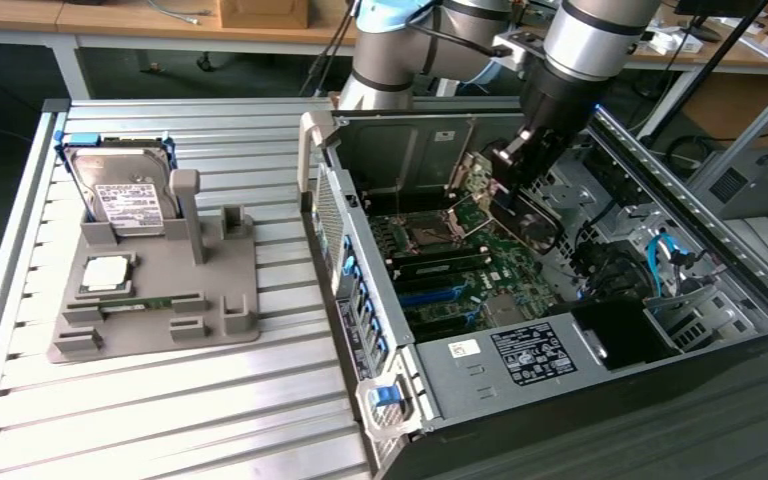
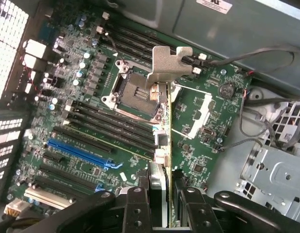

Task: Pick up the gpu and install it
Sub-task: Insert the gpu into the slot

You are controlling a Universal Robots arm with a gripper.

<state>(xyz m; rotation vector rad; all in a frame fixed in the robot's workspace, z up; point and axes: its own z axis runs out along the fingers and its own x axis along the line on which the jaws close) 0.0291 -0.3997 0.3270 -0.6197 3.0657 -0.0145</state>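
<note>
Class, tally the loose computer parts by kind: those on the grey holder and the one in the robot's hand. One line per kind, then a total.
hard drive: 1
processor: 1
memory stick: 1
gpu, gripped in the hand: 1
total: 4

The gpu [image 2: 165, 116] has a bare silvery metal bracket with a dull satin finish, fitted to a dark board. The gripper [image 2: 162, 199] is black, matt and smooth; whether plastic or coated metal cannot be told. The motherboard [image 2: 203, 141] is a green lacquered board with a slight gloss, and its long slots are black and blue plastic. The case [image 1: 404, 150] is grey unpainted sheet metal with a low sheen. The table [image 1: 157, 410] is made of ribbed slats of pale metal. The holder tray [image 1: 157, 335] is matt grey plastic. The hard drive [image 1: 124, 185] has a silvery metal casing with a white paper label. The arm [image 1: 598, 35] has a smooth satin silver shell.
</note>
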